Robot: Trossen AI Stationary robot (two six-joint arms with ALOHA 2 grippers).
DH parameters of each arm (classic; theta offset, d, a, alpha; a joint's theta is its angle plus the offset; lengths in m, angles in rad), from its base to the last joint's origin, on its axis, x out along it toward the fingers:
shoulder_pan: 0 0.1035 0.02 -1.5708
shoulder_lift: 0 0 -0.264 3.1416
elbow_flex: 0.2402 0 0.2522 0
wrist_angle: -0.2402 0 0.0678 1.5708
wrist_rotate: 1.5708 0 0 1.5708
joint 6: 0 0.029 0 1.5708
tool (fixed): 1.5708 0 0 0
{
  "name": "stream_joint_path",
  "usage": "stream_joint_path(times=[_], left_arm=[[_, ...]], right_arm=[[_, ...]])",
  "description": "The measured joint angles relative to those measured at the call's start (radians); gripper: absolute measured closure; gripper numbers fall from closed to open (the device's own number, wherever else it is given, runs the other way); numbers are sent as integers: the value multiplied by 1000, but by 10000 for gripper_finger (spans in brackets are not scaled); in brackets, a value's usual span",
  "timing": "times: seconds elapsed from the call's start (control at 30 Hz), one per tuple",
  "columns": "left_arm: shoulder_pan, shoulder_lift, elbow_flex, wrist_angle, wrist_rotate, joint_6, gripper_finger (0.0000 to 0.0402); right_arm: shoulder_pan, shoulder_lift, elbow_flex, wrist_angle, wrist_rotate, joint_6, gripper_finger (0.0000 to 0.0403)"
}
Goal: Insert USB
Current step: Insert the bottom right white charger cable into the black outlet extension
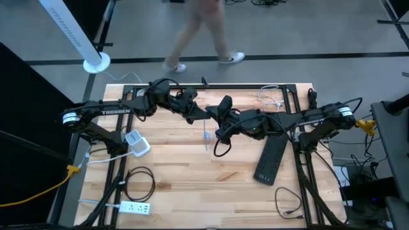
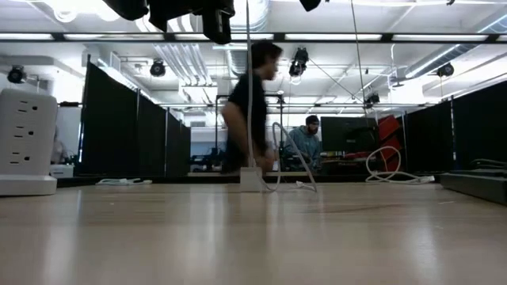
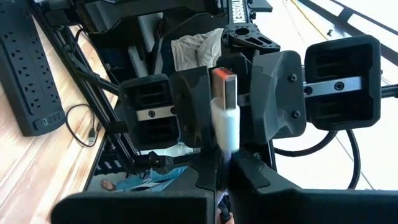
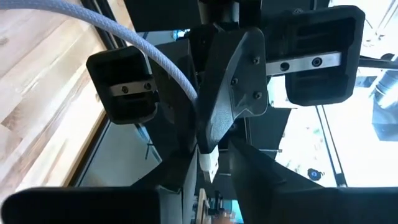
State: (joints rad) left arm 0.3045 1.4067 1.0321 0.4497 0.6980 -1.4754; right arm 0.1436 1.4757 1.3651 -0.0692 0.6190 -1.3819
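While both my arms hang above the middle of the wooden table (image 1: 192, 179), my left gripper (image 3: 225, 163) is clamped tight on the white USB plug (image 3: 225, 111), whose metal tip stands up out of my fingers and points straight at my right gripper (image 3: 245, 99) facing it. From above, the two grippers meet nearly nose to nose, left gripper (image 1: 203, 114) just beside right gripper (image 1: 223, 118), both well off the surface. A thin white cable (image 1: 206, 137) hangs down from between them toward the wood; at table level it shows as a line dropping to a small white block (image 2: 250, 179).

My right gripper (image 4: 208, 163) is partly closed around a small white piece (image 4: 209, 163) at its fingertips; whether it truly grips it I cannot tell. A pale cable (image 4: 118, 28) crosses ahead of it, and my left gripper (image 4: 233, 81) looms directly beyond.

Below my right arm lies a black power strip (image 1: 271, 160). Below my left arm sit a white cube outlet (image 1: 136, 142) and a white power strip (image 1: 135, 207). A person (image 1: 201, 32) walks past beyond the far edge.
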Motion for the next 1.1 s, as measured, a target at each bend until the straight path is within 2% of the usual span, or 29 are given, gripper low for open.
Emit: stream_joint_path(times=[0.4,0.53,0.63,0.93,1.1], left_arm=[[-8,0,0,6,47,0,402],[-8,0,0,24,82,-3,402],[-8,0,0,26,91,-5,402],[-8,0,0,27,124,-3,402],[-9,0,0,29,145,-3,402]], right_arm=[[-6,0,0,-6,-20,-10,346],[-6,0,0,-7,-49,-73,348],[-6,0,0,-6,-95,-84,337],[-6,0,0,1,-100,-100,283],[-7,0,0,26,-131,-105,274]])
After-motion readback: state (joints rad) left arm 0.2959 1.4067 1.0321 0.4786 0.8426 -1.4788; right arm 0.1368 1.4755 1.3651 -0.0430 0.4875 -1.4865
